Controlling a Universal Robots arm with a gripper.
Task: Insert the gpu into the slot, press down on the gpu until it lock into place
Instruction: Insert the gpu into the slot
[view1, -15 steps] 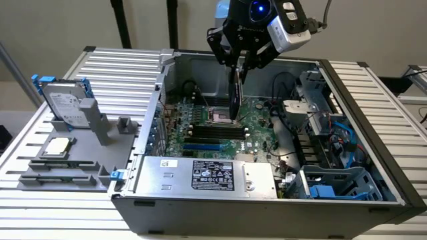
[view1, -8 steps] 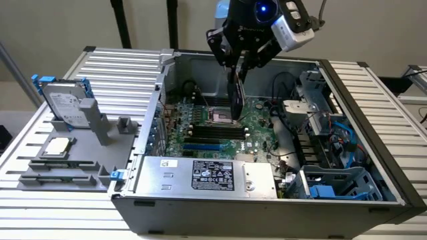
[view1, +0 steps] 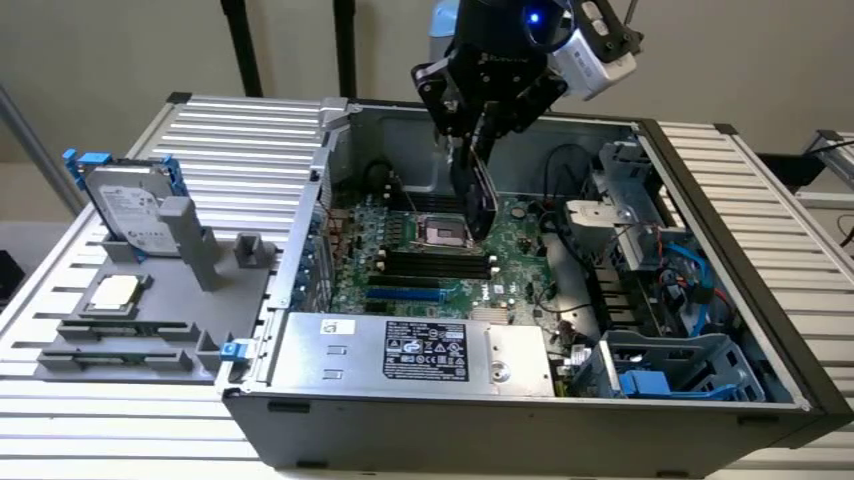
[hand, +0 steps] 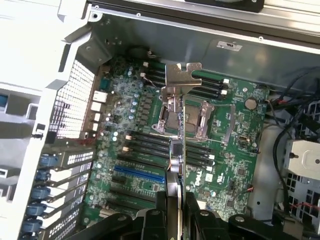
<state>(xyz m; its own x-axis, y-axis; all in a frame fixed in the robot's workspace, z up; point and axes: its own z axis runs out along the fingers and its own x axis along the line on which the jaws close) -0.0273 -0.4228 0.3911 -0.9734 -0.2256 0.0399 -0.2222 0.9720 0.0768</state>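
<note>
Ribbed aluminium table (view1: 227, 130). Directly on it: open computer case (view1: 534, 435), sitting beneath the jaws; grey fixture tray (view1: 167, 300), lying flat, well off to the exterior view's left of the jaws, just beside the case.

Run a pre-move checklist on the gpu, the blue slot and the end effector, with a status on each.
1. End effector grips the gpu: ok, closed on it.
2. gpu clear of the motherboard: ok, held above it.
3. gpu lined up over the blue slot: not ok, it hangs nearer the CPU socket.
4. Blue slot unobstructed: ok, nothing lies in it.
5. gpu seated and locked: not ok.
6. Slot latch position: cannot tell.
</note>
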